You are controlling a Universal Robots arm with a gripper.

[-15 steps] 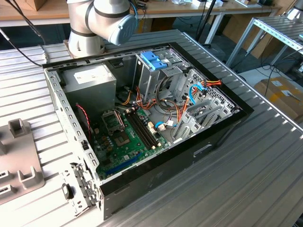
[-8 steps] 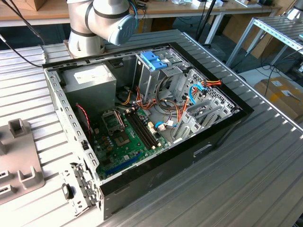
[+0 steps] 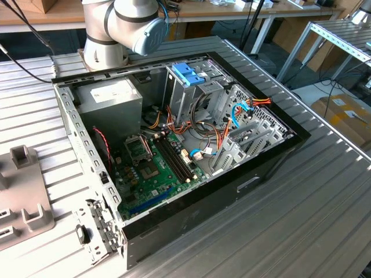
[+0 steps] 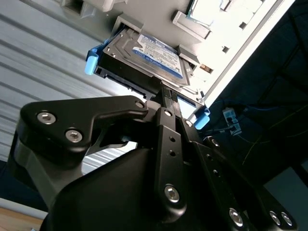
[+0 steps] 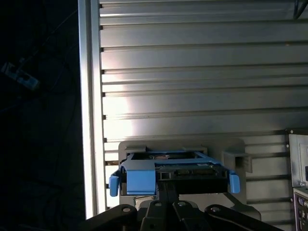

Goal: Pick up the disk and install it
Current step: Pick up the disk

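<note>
The disk (image 4: 154,53) is a silver hard drive with a white-and-blue label and blue rails along its edges. It sits in a grey holder (image 4: 192,26) on the ribbed metal table. In the first wrist view the disk (image 5: 192,169) is seen end-on in the same holder (image 5: 144,147). My black gripper (image 4: 166,94) reaches up to the middle of the disk's near edge and meets it there, as the first wrist view also has the gripper (image 5: 166,184). The open computer case (image 3: 278,150) lies on the table in the exterior view, with a metal drive cage and its blue latch (image 3: 188,74) inside.
Inside the case are a green motherboard (image 3: 153,171), a grey power-supply box (image 3: 110,95) and loose cables (image 3: 243,107). A grey fixture plate (image 3: 23,200) lies at the exterior view's left. The arm's base (image 3: 124,23) stands behind the case. The table edge (image 5: 89,120) runs beside the holder.
</note>
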